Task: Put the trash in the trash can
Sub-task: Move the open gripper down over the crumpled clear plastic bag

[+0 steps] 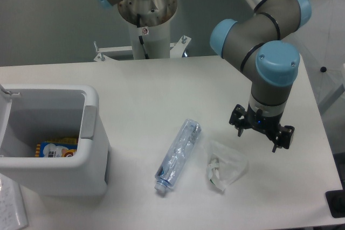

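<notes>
Just below and to the left of the black two-finger gripper (262, 134) lies the small, wrinkly clear plastic bag (226, 164) with white bits inside, flat on the white table (161, 90). That gripper hangs from the grey-and-blue robot arm (269, 47) with its fingers spread apart and nothing between them; it does not touch the bag. Further left of the gripper, beyond the bag, the slim clear bluish plastic bottle (178, 154) lies on its side, its cap end pointing toward the near table edge and its base angled away. Bottle and bag rest near each other but apart. Far to the gripper's left, at the table's other side, stands the boxy white plastic trash can (94, 133) with rounded corners, a thick rim and a grey panel on the side facing the bottle. Inside it, at the bottom, a yellow-and-blue printed packet (56, 149) is visible.
</notes>
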Robot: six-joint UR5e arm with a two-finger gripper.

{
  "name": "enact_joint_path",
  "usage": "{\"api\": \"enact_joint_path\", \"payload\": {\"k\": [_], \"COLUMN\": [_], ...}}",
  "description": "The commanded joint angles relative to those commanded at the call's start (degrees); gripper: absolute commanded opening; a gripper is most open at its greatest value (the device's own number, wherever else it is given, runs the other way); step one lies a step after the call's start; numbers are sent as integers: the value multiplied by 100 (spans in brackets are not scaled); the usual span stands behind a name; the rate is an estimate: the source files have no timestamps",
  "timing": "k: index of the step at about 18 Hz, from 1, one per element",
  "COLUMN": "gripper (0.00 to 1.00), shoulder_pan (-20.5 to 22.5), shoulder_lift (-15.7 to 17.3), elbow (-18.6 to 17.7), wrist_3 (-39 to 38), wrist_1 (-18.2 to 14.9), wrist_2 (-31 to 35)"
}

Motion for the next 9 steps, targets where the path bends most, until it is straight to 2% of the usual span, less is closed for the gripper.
{"api": "enact_joint_path", "payload": {"k": [5,9], "gripper": [100,100], "shoulder_pan": [-18,-87], "shoulder_lift": [0,9], "elbow": [-88,-404], "wrist_3": [-53,-578], "wrist_1": [0,122], "wrist_2": [9,53]}}
